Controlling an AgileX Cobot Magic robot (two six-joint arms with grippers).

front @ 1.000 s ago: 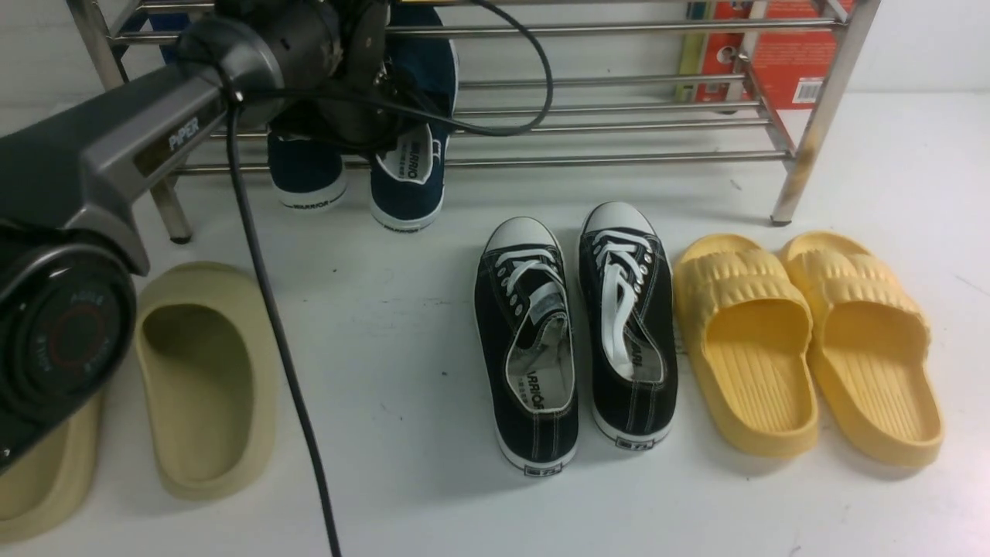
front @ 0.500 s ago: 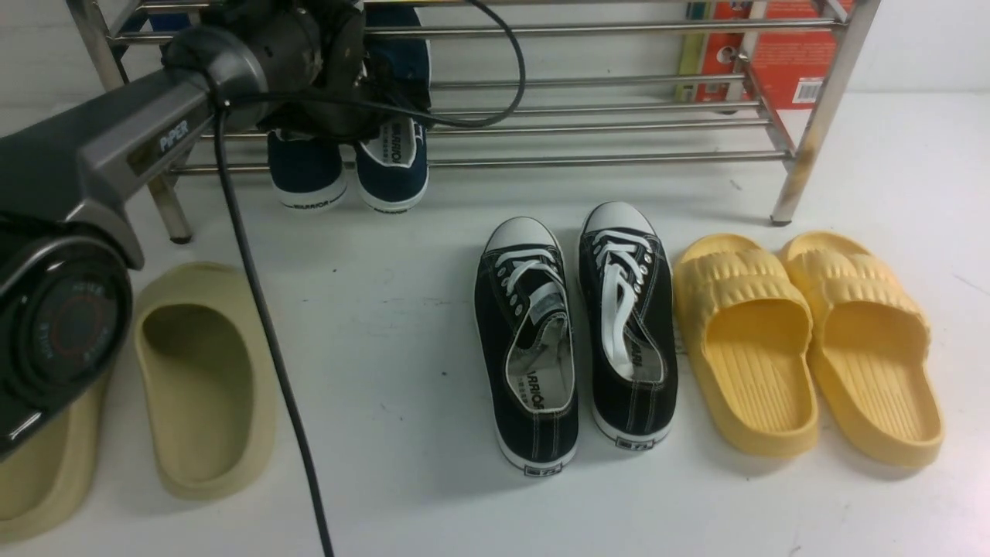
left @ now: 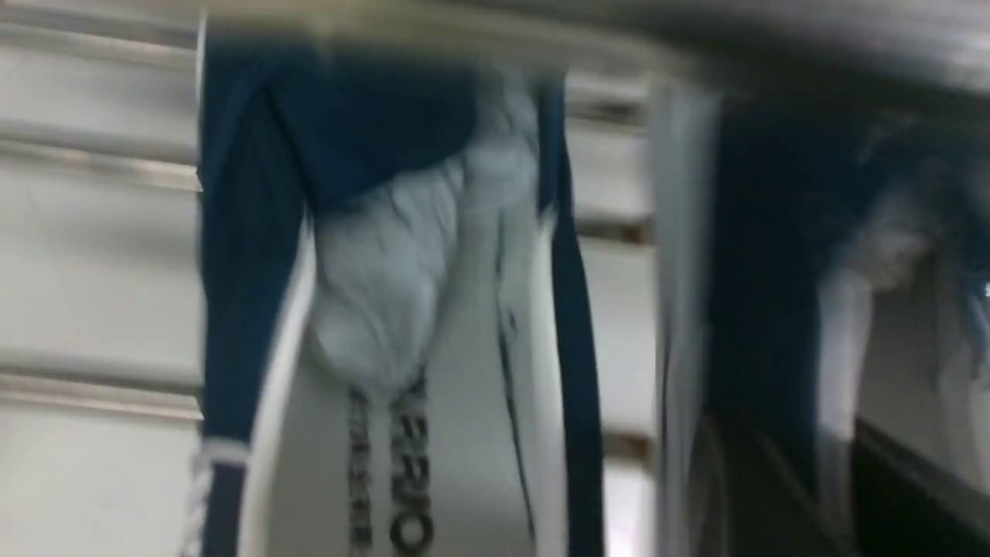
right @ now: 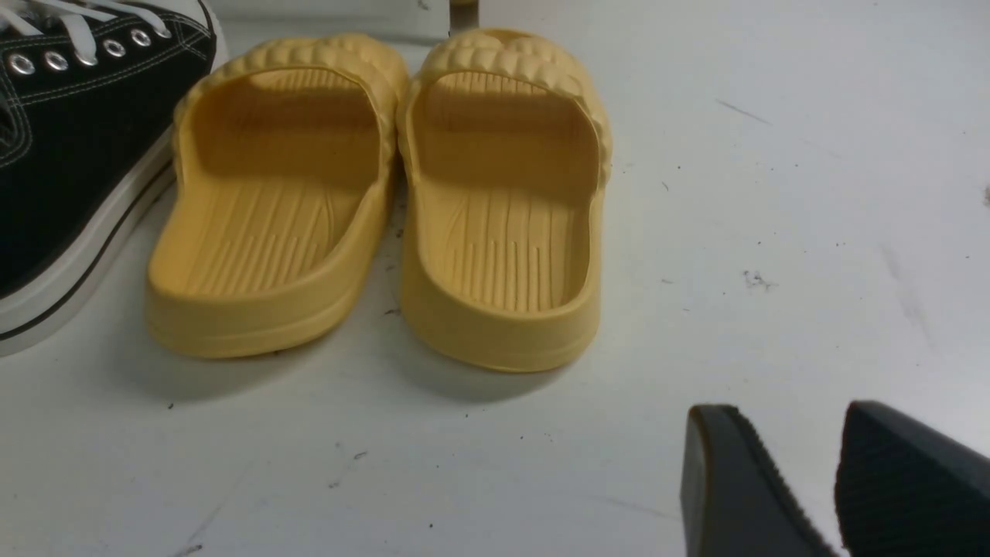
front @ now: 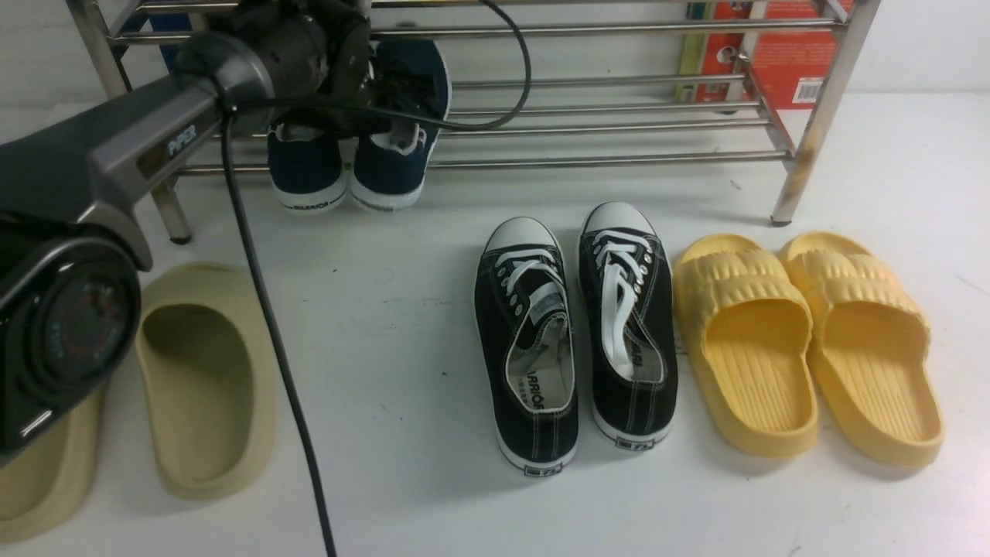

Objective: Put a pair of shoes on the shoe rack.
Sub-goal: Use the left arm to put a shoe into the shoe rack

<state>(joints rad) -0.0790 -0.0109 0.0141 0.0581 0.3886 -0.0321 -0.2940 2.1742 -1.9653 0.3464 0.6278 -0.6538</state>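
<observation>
Two navy slip-on shoes sit side by side at the left end of the silver shoe rack (front: 619,158), on its lower tier, with their white heels sticking out over the front bar. The left shoe (front: 308,166) lies free. My left gripper (front: 390,81) reaches in over the right shoe (front: 390,166). In the blurred left wrist view my left gripper (left: 831,464) is opening at the side wall of that shoe (left: 766,255), and the other shoe (left: 255,232) is beside it. My right gripper (right: 785,418) is open and empty, low over the white floor.
A pair of black lace-up sneakers (front: 534,348) stands in the middle in front of the rack. Yellow slides (front: 746,348) lie to their right and show in the right wrist view (right: 495,216). Beige slides (front: 205,379) lie at the left under my left arm. A red box (front: 781,54) stands behind the rack.
My left gripper moved the right navy shoe a little on the lower tier beside the other. It now lies flatter. The right arm's view shows nothing moved.
</observation>
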